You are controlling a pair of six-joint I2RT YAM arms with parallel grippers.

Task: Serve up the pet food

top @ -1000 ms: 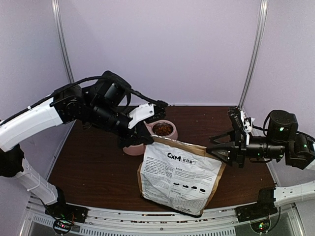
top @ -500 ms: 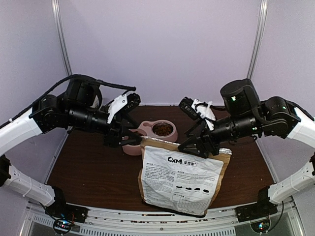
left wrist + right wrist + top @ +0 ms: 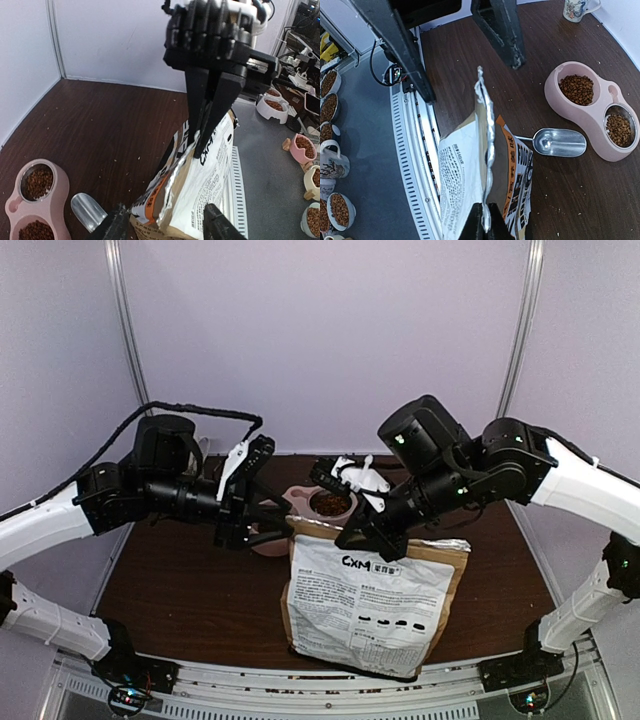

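Pet food (image 3: 331, 503) lies as reddish-brown kibble in both cups of the pink double bowl (image 3: 300, 498), behind the tan paper bag (image 3: 370, 605). The bag stands upright, its silver seal edge (image 3: 485, 120) pinched flat. My right gripper (image 3: 485, 226) is shut on that seal, and the top view puts it (image 3: 353, 540) at the middle of the bag's top. My left gripper (image 3: 166, 226) is open, its jaws standing either side of the bag's left top corner (image 3: 290, 530). The bag's contents are hidden.
A metal scoop (image 3: 559, 142) lies on the brown table between bag and bowl (image 3: 592, 112). A mug (image 3: 576, 9) stands at the far corner. Several kibble-filled bowls (image 3: 274, 102) sit off the table beyond the front rail (image 3: 412, 165).
My right arm swung in from the right and shut on the bag's top seal. My left gripper opened and stayed near the bag's left corner. The bag's top now stands straighter.
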